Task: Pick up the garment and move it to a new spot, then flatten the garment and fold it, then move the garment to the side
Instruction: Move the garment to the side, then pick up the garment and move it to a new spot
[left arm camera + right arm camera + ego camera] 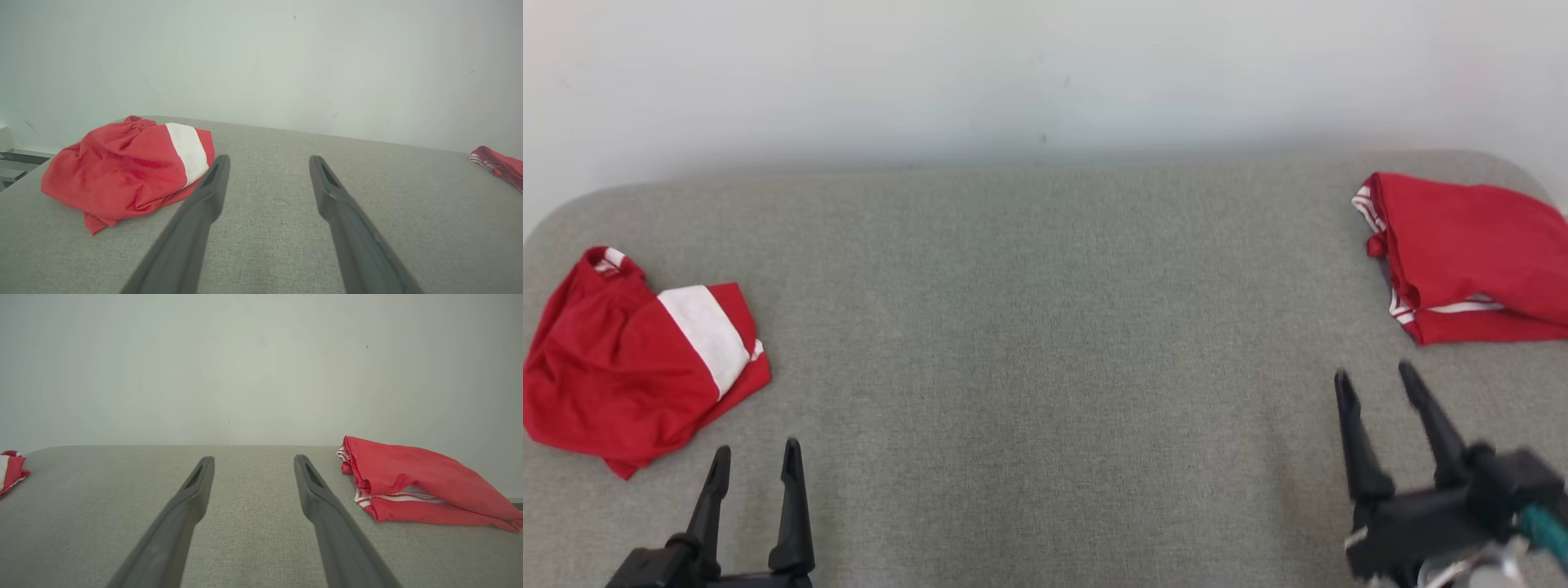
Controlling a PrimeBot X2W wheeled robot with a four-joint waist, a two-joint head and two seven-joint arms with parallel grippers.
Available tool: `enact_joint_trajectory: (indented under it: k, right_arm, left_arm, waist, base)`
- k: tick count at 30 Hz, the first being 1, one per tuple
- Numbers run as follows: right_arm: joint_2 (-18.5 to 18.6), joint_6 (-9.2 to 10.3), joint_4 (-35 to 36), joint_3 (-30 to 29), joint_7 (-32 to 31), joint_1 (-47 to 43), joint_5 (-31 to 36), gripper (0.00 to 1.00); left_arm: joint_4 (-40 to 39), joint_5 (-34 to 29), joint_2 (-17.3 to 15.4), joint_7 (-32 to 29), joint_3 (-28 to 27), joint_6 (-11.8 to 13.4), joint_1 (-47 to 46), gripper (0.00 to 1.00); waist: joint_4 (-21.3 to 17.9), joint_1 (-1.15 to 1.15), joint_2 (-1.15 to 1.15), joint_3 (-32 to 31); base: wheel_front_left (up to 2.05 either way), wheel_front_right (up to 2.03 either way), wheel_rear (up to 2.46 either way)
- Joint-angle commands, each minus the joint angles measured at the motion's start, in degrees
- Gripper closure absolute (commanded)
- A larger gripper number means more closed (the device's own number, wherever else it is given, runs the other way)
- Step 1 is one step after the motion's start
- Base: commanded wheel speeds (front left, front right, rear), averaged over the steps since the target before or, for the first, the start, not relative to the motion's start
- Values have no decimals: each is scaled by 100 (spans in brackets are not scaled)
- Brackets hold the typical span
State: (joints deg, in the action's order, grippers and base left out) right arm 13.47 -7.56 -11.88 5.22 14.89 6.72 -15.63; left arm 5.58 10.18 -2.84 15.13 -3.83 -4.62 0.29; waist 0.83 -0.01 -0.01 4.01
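Left claw (756, 447) sits at the bottom left of the head view, fingers apart, nothing between them. Right claw (1374, 373) is at the lower right, also spread and empty, fingers leaning a bit left. Both are over the grey woven surface (1045, 327), with bare fabric between them.

Crumpled garment (629, 359) lies at the left edge of the frame, up and left of the left claw, near but not touching. In the left wrist view it sits left of the left finger, its near edge close to that fingertip. The left arm is clearly nearer; the right claw is well apart from it. The heap is roundish with no clear long axis. A white band crosses it diagonally, upper left to lower right. It is soft red cloth, rumpled, with a slight sheen on the creases and one corner poking out toward the bottom.

Folded garment (1470, 253) lies at the upper right, just beyond the right claw. It is a flatter, roughly rectangular stack, red with white striped trim. It looks finished, so the heap is likely the one to pick, and that pick is not yet started.

Plain pale wall (1045, 73) stands behind.
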Motion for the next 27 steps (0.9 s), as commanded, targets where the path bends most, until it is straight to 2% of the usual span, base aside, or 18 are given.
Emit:
enact_joint_trajectory:
  k: [1,5,13,27]
  right_arm:
    - [-115,16,112,-46,20,-221,51,0]
    - [-418,16,335,-155,26,-731,131,0]
    - [-747,16,479,-343,31,-1277,290,0]
    - [-882,16,454,-396,35,-1438,399,0]
  left_arm:
    - [21,-34,-10,1,-5,-27,79,0]
    - [98,-49,-8,1,-3,-37,190,0]
    - [208,-76,-10,1,19,-57,317,0]
    - [275,-150,-10,1,4,-78,300,0]
  waist:
    - [37,1,1,-168]
    - [20,1,1,-320]
    - [69,1,1,-478]
    - [159,1,1,-567]
  base:
    - [0,0,0]
    - [0,0,0]
    - [0,0,0]
    - [0,0,0]
